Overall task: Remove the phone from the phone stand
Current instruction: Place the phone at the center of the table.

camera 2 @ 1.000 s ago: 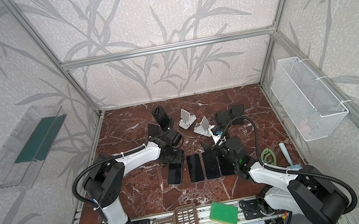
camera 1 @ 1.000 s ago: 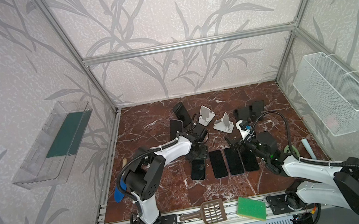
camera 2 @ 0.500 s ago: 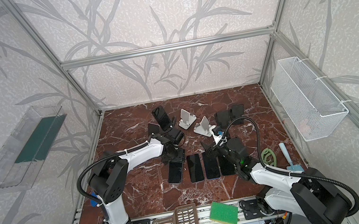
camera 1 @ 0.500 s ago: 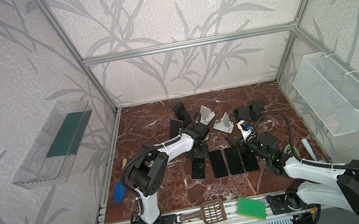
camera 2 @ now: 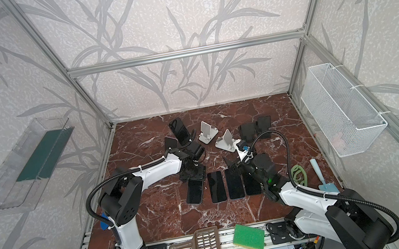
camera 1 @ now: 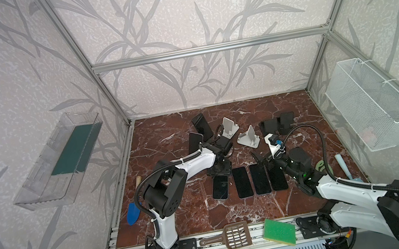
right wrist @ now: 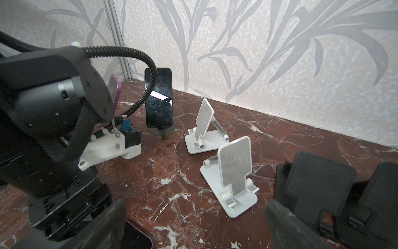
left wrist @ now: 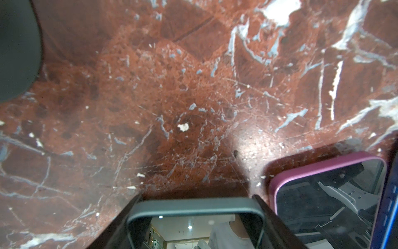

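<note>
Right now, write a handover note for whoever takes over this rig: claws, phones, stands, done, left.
Left claw: shut on the grey-cased phone, low over the table at the row's left end.
Right claw: open, empty.
Done: three phones lie flat beside it; two white stands and two black stands are empty.
Left: release this phone, then clear the black phone on its round stand and the purple-cased phone propped beside it, at the back.

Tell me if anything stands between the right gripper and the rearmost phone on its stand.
No: the left arm's wrist and its cable lie to the left of the straight line from the open right gripper to that phone. Two white stands sit just beside that line.
</note>
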`<state>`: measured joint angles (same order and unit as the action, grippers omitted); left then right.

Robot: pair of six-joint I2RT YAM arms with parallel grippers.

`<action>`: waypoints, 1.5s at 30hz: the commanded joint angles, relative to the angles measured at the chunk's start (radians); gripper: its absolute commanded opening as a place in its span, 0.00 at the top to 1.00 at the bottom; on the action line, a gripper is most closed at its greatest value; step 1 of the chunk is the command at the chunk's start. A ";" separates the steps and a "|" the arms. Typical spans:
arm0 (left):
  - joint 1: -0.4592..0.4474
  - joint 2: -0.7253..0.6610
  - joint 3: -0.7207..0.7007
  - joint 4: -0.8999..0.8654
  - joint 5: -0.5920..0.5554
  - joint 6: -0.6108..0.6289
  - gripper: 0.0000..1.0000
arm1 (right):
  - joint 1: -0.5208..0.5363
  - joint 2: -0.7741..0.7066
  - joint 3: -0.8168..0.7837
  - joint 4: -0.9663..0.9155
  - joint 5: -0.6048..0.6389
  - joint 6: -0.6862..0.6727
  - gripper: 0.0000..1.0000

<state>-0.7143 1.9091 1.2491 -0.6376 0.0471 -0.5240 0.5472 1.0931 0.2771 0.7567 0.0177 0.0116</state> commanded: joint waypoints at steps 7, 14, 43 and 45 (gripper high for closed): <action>-0.002 0.033 -0.024 0.046 0.052 0.036 0.32 | 0.004 -0.021 -0.012 0.004 0.005 0.002 0.01; 0.003 0.055 -0.008 0.056 0.094 0.053 0.31 | 0.004 -0.021 -0.012 0.008 -0.001 0.003 0.01; 0.059 0.067 0.011 0.035 0.108 -0.105 0.37 | 0.004 -0.041 -0.023 0.016 0.004 0.005 0.01; 0.063 0.077 0.009 0.043 0.130 -0.097 0.34 | 0.004 -0.038 -0.023 0.017 0.003 0.004 0.01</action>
<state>-0.6647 1.9408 1.3006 -0.6147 0.1364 -0.6060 0.5472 1.0672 0.2653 0.7544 0.0181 0.0113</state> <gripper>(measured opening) 0.719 0.991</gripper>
